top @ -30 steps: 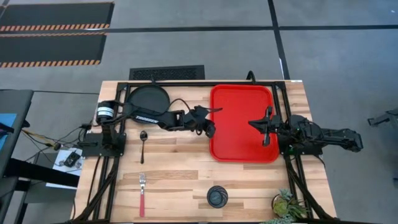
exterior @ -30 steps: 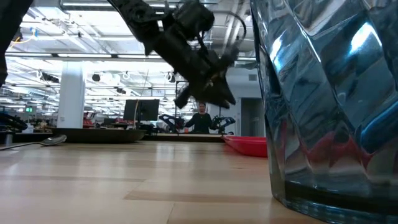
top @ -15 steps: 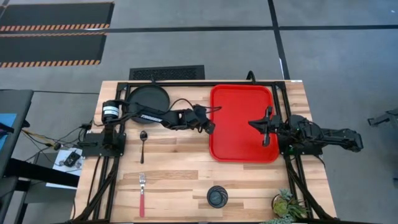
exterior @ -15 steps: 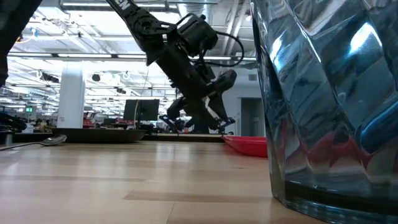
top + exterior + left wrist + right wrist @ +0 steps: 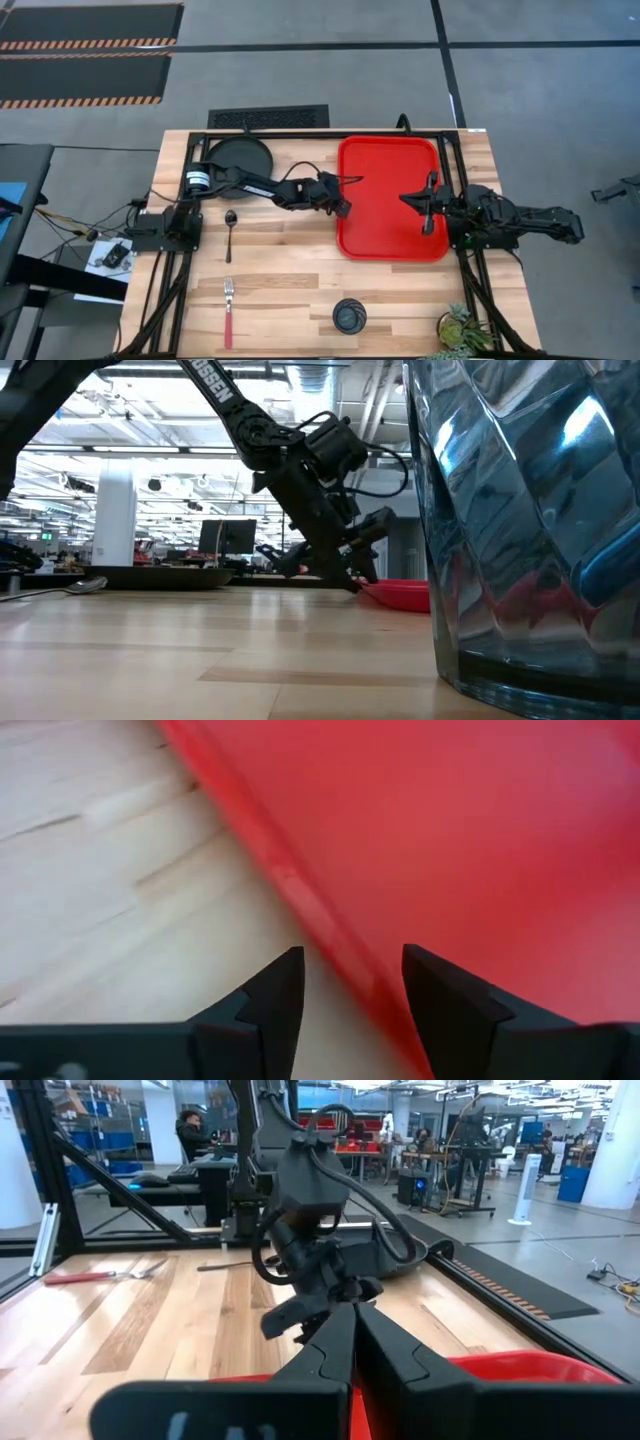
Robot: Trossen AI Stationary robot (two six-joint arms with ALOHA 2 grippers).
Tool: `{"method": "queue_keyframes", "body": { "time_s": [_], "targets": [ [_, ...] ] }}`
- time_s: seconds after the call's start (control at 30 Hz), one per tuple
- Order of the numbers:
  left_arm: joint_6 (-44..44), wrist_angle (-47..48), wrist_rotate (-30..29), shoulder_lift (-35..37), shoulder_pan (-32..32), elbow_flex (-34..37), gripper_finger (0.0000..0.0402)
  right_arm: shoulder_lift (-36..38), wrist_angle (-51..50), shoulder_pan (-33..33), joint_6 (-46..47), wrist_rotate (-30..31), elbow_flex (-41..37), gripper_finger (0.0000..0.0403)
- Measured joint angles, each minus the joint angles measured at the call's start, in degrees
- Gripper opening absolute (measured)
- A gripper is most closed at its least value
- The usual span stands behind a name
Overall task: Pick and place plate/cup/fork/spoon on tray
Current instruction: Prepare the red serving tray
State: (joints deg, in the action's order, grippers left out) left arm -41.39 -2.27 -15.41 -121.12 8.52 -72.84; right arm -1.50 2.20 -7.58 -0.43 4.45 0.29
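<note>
The red tray [image 5: 390, 197] lies at the table's far right. My left gripper [image 5: 343, 207] is low at the tray's left rim [image 5: 300, 900], open, one finger on each side of the rim; in the left wrist view [image 5: 350, 990] I cannot tell whether it touches. The black plate [image 5: 240, 158] lies at the far left. The dark spoon [image 5: 231, 230], the red-handled fork [image 5: 229, 312] and the dark cup [image 5: 349, 316] lie on the wood. My right gripper [image 5: 428, 205] waits shut above the tray's right side.
A potted plant [image 5: 462, 330] stands at the near right corner; the dark cup [image 5: 530, 530] fills the right of the low view. A black frame [image 5: 330, 133] runs round the table's far edge and sides. Bare wood lies between the spoon and the tray.
My left gripper has come down from well above the table to the tray's left rim, reaching a little farther toward the table's right edge and tipping more steeply downward. Nothing on the table has moved.
</note>
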Motion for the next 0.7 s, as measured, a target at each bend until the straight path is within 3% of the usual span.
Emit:
{"method": "queue_keyframes", "body": {
  "time_s": [0.43, 0.7],
  "targets": [
    [0.52, 0.32, 0.39, -0.07, 1.19, -0.35, 0.007, 0.0, 0.0, 0.0, 0.0, -0.02, 0.0, 0.0038],
    [1.33, 1.05, -1.99, 0.02, 3.19, -0.33, 0.0042, 0.0, 0.0, 0.0, 0.0, -0.02, -0.01, 0.0038]
  ]
}}
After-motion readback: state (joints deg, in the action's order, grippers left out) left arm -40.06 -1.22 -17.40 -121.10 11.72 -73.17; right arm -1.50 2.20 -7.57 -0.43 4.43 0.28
